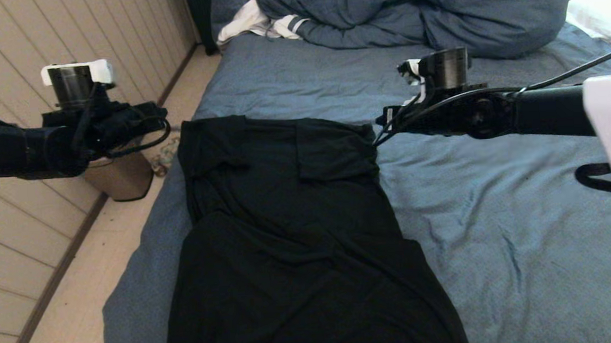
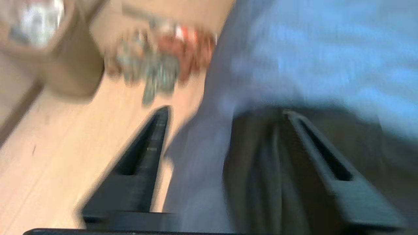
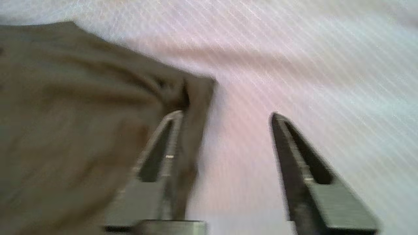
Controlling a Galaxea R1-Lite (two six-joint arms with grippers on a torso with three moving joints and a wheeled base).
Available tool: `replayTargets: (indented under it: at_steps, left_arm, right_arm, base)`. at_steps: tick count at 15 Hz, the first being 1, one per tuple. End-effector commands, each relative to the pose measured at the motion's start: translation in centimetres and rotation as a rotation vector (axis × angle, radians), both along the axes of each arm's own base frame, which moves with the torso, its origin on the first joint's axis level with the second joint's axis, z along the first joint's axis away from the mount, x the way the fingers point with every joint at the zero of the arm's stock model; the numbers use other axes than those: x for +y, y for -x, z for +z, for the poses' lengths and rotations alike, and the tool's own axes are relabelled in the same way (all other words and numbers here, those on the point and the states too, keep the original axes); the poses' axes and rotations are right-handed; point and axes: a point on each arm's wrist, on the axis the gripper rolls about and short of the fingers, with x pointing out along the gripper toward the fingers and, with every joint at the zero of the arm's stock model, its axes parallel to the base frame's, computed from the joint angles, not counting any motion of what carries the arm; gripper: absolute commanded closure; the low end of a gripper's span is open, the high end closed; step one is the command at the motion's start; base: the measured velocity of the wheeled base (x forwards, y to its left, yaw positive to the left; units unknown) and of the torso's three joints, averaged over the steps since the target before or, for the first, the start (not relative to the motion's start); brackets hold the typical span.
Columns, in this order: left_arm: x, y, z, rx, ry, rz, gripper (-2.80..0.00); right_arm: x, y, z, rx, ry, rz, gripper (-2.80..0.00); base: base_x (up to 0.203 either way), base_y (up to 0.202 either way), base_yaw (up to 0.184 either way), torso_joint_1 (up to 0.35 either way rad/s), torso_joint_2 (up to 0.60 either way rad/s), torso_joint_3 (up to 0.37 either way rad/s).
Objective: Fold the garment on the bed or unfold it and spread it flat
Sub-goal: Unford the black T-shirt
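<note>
The garment (image 1: 293, 230), a black T-shirt with its plain side up, lies lengthwise on the left half of the bed (image 1: 499, 223), sleeves turned in over its far end. My left gripper (image 1: 160, 117) hovers at the shirt's far left corner, above the bed's edge. In the left wrist view the left gripper (image 2: 225, 114) is open, with the garment (image 2: 261, 169) below the gap. My right gripper (image 1: 383, 123) hangs at the far right corner. In the right wrist view the right gripper (image 3: 225, 116) is open, the garment (image 3: 72, 114) reaching just inside one finger.
A bunched blue duvet (image 1: 407, 11) and a white striped cloth (image 1: 270, 25) fill the bed's far end; a white pillow (image 1: 603, 15) lies far right. On the floor to the left stand a beige bin (image 1: 120, 177) and a colourful item (image 2: 163, 55), beside a panelled wall (image 1: 22, 45).
</note>
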Motion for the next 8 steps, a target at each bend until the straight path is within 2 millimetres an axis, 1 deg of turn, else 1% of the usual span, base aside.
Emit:
replayTargets:
  at_steps: [1, 2, 3, 5, 6, 7, 8]
  left_arm:
    - [0.5, 6.1, 2.7, 0.019, 0.006, -0.039, 0.0]
    - [0.6, 8.4, 2.0, 0.089, 0.008, -0.074, 0.0]
    - [0.7, 10.5, 0.4, 0.176, 0.012, -0.108, 0.0]
    - [0.6, 14.2, -2.9, 0.325, 0.023, -0.159, 0.0]
    - [0.2, 15.9, -4.4, 0.388, 0.027, -0.191, 0.0]
    - [-0.6, 17.4, -5.5, 0.432, 0.03, -0.239, 0.0]
    - [-1.7, 18.5, -5.9, 0.451, 0.035, -0.288, 0.0]
  right_arm:
    - [-0.9, 3.9, 2.9, 0.066, -0.004, 0.001, 0.0]
    - [-1.1, 5.6, 2.4, 0.163, 0.015, 0.005, 0.0]
    - [-1.3, 7.3, 1.5, 0.259, 0.032, 0.017, 0.0]
    - [-1.4, 10.5, 0.2, 0.378, 0.048, 0.062, 0.0]
    - [-1.0, 11.9, -0.6, 0.426, 0.059, 0.091, 0.0]
    - [-0.5, 13.2, -1.4, 0.468, 0.073, 0.123, 0.0]
    - [0.1, 14.4, -1.9, 0.491, 0.086, 0.156, 0.0]
  base:
    - [0.0, 0.0, 0.0, 0.0, 0.0, 0.0]
    - [0.0, 0.0, 0.0, 0.0, 0.0, 0.0]
    - [0.0, 0.0, 0.0, 0.0, 0.0, 0.0]
    - [0.0, 0.0, 0.0, 0.0, 0.0, 0.0]
    - [0.0, 0.0, 0.0, 0.0, 0.0, 0.0]
    - [0.0, 0.0, 0.0, 0.0, 0.0, 0.0]
    - [0.0, 0.0, 0.0, 0.0, 0.0, 0.0]
